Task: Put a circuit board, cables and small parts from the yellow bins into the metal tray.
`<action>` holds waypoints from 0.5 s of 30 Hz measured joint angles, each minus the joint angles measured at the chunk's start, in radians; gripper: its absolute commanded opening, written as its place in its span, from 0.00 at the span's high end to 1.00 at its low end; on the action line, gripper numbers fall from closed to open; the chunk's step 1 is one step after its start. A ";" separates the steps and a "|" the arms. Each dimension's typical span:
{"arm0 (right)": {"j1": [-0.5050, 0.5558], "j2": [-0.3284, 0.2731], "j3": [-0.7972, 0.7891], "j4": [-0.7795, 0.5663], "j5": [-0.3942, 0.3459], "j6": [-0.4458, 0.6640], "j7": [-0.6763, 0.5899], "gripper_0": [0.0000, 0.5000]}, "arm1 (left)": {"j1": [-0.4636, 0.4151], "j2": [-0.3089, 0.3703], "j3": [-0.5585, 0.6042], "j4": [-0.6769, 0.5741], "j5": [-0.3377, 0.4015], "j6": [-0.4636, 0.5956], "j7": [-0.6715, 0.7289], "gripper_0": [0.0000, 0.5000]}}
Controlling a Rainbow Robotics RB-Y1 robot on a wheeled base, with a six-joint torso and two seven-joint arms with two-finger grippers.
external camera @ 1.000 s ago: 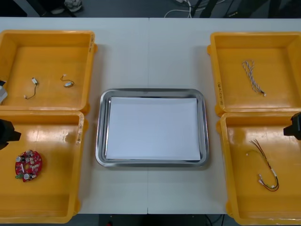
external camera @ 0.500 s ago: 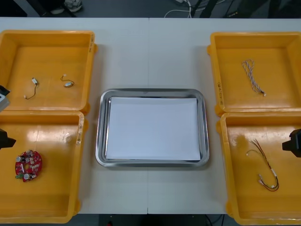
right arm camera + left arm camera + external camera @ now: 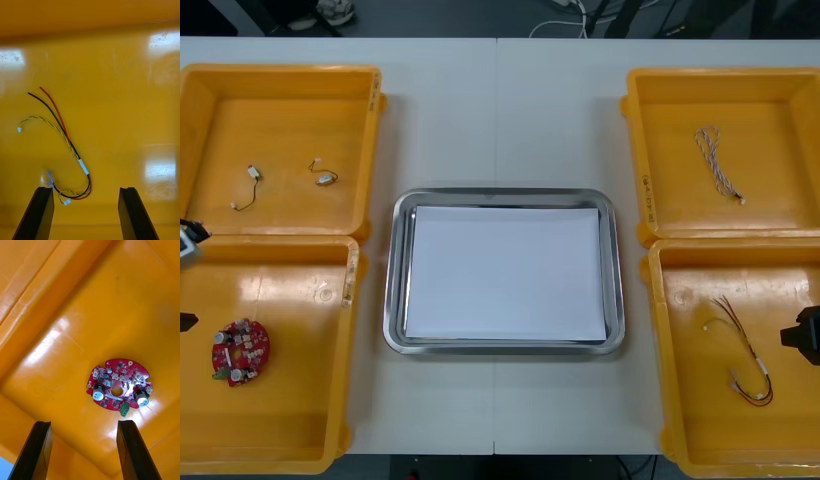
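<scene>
A round red circuit board [image 3: 240, 351] lies in the near left yellow bin [image 3: 300, 440]. In the left wrist view my left gripper [image 3: 84, 450] hangs open above that bin's floor, with the board [image 3: 119, 387] just beyond its fingertips. A red, black and yellow cable [image 3: 745, 360] lies in the near right yellow bin [image 3: 680, 430]. My right gripper [image 3: 802, 340] hovers at that bin's outer side. It stands open [image 3: 86, 213], the cable's looped end [image 3: 75, 191] lying between and just ahead of its fingers. Nothing is held.
The metal tray [image 3: 395, 270], white inside, sits in the middle of the table. A twisted blue and white cable [image 3: 717, 162] lies in the far right bin. Small metal parts on thin black cables [image 3: 326, 176] lie in the far left bin.
Both grippers have moved toward the table's near edge: the left has slid almost off the front view's left edge, and the right has come down beside the red and yellow cable.
</scene>
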 measured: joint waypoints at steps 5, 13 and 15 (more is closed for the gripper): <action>0.030 0.000 0.008 0.000 0.026 -0.050 0.001 0.00 | 0.039 0.012 0.000 0.000 0.017 -0.024 -0.001 0.00; 0.080 0.000 0.057 -0.001 0.069 -0.147 0.004 0.00 | 0.105 0.040 0.000 0.000 0.025 -0.098 -0.002 0.00; 0.083 0.000 0.072 -0.002 0.079 -0.154 0.008 0.00 | 0.124 0.047 0.000 0.000 0.027 -0.121 -0.006 0.00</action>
